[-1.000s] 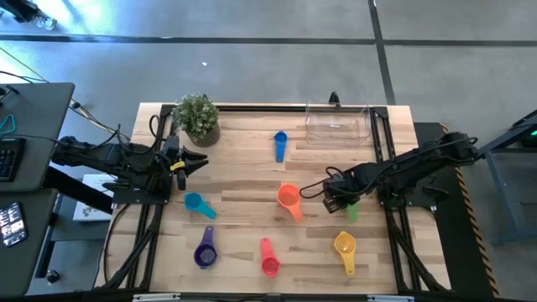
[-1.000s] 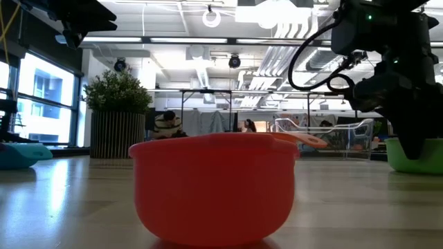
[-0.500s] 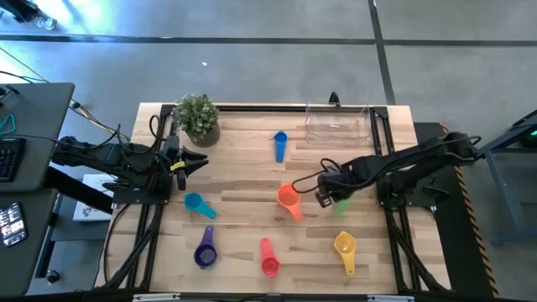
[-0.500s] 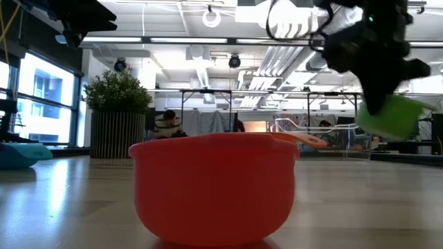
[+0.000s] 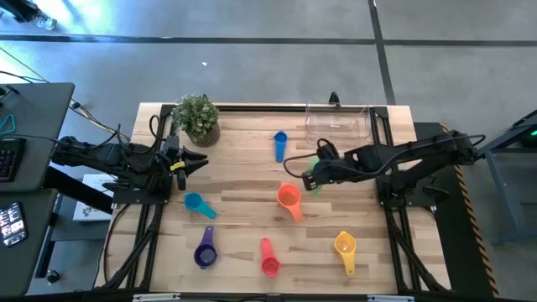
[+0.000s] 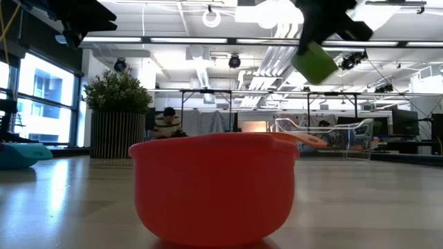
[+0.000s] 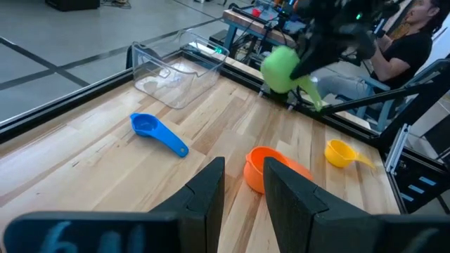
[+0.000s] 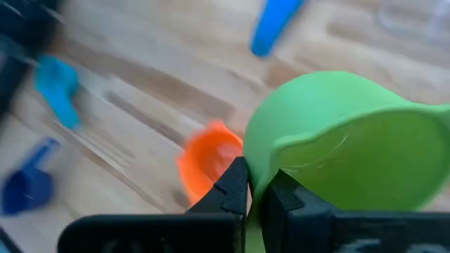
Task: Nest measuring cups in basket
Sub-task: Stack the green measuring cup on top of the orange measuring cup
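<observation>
My right gripper (image 5: 311, 179) is shut on the green measuring cup (image 8: 351, 140), high above the table's middle, over the orange cup (image 5: 289, 200). The green cup also shows in the low view (image 6: 315, 62) and the left wrist view (image 7: 281, 67). The blue (image 5: 280, 144), teal (image 5: 198, 204), purple (image 5: 205, 250), red-pink (image 5: 268, 258) and yellow (image 5: 345, 248) cups lie on the table. The clear basket (image 5: 337, 122) stands at the far right with nothing in it. My left gripper (image 5: 204, 162) waits, slightly open, at the left side. My right gripper pinches the green cup's handle close to the bowl. One finger (image 8: 281, 193) seems to be on each side of the handle. The fingers come from the table's right, slanting down. The cup is lifted clear and tilted, its handle (image 7: 311, 90) pointing down.
A potted plant (image 5: 198, 117) stands at the far left corner. The red-pink cup (image 6: 214, 187) fills the low view's foreground. Bare wood lies between the orange cup and the basket. People sit in the room beyond the table.
My right gripper has lifted the green cup off the table at the right. It has carried the cup up, toward the table's left and a little toward the far edge. The cup is now high above the orange cup and has tipped.
</observation>
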Controlling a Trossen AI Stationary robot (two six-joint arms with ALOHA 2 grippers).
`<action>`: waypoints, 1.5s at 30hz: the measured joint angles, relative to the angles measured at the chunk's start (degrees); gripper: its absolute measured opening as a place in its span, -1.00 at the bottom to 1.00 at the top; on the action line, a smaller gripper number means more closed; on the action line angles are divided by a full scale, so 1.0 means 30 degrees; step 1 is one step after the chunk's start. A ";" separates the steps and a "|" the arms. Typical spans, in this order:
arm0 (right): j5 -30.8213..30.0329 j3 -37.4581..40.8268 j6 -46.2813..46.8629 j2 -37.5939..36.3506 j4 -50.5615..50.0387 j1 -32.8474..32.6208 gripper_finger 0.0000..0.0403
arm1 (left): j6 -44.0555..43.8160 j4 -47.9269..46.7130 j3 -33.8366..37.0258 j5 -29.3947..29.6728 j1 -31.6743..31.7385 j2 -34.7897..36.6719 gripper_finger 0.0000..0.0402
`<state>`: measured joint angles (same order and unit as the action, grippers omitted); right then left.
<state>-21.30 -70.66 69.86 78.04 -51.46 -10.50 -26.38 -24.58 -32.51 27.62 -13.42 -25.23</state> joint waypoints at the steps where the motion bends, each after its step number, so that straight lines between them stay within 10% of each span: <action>1: -0.0350 -0.0269 -0.0242 0.0000 0.0179 0.0000 -0.98 | -0.0003 0.0000 0.0000 0.0000 -0.0002 -0.0002 -0.55; 12: -0.1377 -0.1842 -0.3976 0.0007 0.3679 0.0648 -0.98 | 0.0129 0.0000 0.0000 0.0001 0.0004 0.0001 -0.55; 33: 0.8568 -0.1864 -0.6992 0.5122 0.5491 0.1760 -0.99 | 0.0165 -0.0015 0.0000 -0.0044 0.0004 -0.0003 -0.55; 45: 1.0244 -0.4150 -1.0477 0.8012 0.2313 0.1749 -0.99 | 0.0150 -0.0022 0.0000 -0.0080 0.0004 0.0004 -0.55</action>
<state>9.43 -83.11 38.43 102.08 -44.52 -5.26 -25.93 -24.64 -32.51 27.38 -13.41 -25.21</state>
